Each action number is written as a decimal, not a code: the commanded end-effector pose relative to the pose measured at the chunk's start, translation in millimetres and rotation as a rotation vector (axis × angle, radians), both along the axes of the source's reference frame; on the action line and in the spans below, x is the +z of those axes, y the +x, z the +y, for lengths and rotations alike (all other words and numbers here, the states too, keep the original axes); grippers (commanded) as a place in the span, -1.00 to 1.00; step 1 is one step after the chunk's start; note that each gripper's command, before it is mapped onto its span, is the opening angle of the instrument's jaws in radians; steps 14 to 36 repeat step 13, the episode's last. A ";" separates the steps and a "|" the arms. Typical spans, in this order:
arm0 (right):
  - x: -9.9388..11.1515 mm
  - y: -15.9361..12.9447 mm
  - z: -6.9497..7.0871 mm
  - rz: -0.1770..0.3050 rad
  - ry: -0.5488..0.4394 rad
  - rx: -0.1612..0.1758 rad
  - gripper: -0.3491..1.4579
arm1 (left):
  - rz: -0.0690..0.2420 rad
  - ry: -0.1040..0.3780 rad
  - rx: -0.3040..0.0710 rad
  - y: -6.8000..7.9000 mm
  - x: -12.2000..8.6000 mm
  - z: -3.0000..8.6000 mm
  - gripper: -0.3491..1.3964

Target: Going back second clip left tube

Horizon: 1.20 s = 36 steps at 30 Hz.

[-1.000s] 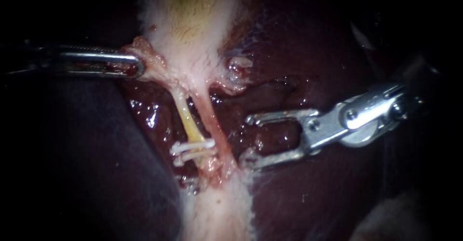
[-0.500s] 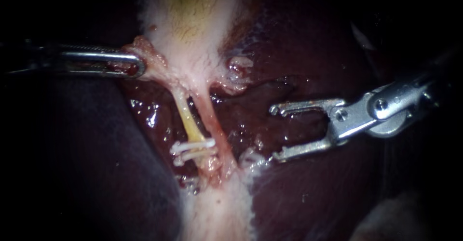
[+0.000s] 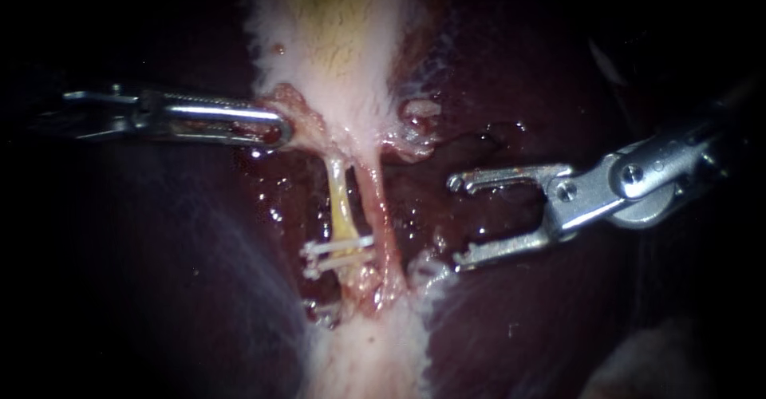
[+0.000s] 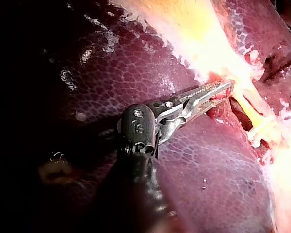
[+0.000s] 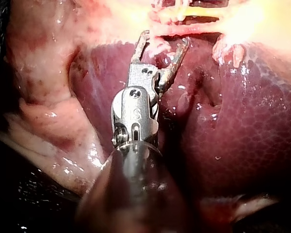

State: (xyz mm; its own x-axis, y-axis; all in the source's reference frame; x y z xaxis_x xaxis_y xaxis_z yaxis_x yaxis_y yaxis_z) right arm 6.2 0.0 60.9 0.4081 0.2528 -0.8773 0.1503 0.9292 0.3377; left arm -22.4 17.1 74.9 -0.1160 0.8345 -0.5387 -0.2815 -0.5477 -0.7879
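Left instrument (image 3: 279,128) claw clamped on gallbladder (image 3: 343,48), right instrument (image 3: 459,223) claw apart, shafts in darkness.

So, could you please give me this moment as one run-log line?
left instrument: pincer shut on gallbladder | right instrument: pincer open, empty | left tube: two clips on

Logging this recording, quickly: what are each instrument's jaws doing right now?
Left instrument: jaws shut on pink tissue.
Right instrument: jaws open, holding nothing.
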 end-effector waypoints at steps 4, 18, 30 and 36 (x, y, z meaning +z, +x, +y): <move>0.0 0.1 0.0 0.000 0.000 0.000 -0.06 | 0.003 0.000 0.012 -1.1 0.9 0.1 -1.00; -0.1 0.1 -0.1 0.000 0.000 0.000 -0.06 | -0.006 0.000 0.025 -1.3 1.1 0.2 -1.00; -0.1 0.1 -0.1 0.000 0.000 0.000 -0.06 | -0.006 0.000 0.025 -1.3 1.1 0.2 -1.00; -0.1 0.1 -0.1 0.000 0.000 0.000 -0.06 | -0.006 0.000 0.025 -1.3 1.1 0.2 -1.00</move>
